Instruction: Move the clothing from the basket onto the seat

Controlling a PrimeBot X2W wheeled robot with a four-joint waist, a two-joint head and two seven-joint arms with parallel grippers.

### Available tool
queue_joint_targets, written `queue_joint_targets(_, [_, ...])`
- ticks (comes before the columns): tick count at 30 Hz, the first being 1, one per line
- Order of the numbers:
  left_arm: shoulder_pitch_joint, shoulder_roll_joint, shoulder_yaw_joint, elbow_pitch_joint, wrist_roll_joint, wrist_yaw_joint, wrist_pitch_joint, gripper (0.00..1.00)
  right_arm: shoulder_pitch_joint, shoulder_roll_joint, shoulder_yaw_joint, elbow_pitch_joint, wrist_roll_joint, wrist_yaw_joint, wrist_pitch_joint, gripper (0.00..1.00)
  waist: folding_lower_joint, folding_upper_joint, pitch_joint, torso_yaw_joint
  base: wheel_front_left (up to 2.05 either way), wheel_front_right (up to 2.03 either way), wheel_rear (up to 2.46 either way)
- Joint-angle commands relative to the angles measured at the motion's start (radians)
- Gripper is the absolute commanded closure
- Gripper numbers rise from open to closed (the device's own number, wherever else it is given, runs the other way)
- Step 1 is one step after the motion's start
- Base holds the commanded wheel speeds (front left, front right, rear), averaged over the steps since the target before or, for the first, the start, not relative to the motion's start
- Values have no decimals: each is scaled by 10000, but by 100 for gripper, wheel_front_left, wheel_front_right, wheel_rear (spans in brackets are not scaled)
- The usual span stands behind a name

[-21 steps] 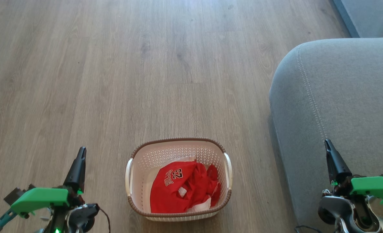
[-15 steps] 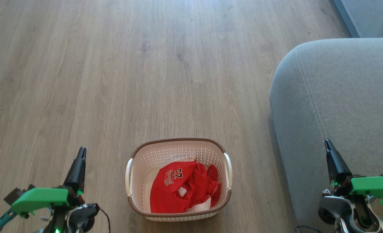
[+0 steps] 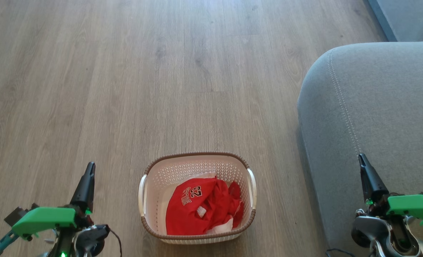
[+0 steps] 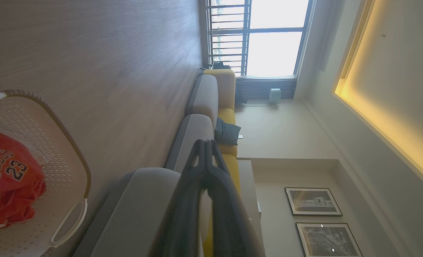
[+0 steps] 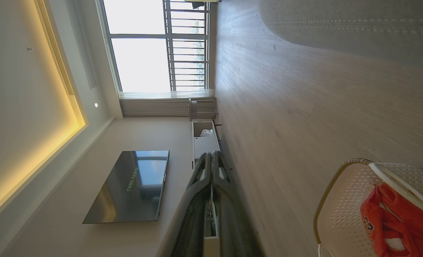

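My left gripper [image 3: 90,166] and right gripper [image 3: 361,157] are both sitting fully closed, fingers pressed together and holding nothing. The wooden floor [image 3: 125,89] is stretching ahead of me. One grey seat [image 3: 375,107] is lying to my right, under the right gripper. One cream basket [image 3: 197,155] is standing on the floor near the seat, between my two grippers. It is holding the red clothing [image 3: 200,208], bunched in one heap with the "23" jersey uppermost. I cannot count the pieces. Everything is staying as it was a moment ago.
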Motion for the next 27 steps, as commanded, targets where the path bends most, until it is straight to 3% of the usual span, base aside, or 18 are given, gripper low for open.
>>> queue_joint_targets(1, [-464,83,318,-323,18,-92,73,100,-531,-39,177,-378,-83,8,55,100,0,0,0,0,0,0,0])
queue_joint_targets(27, [-464,83,318,-323,18,-92,73,100,-531,-39,177,-378,-83,8,55,100,0,0,0,0,0,0,0])
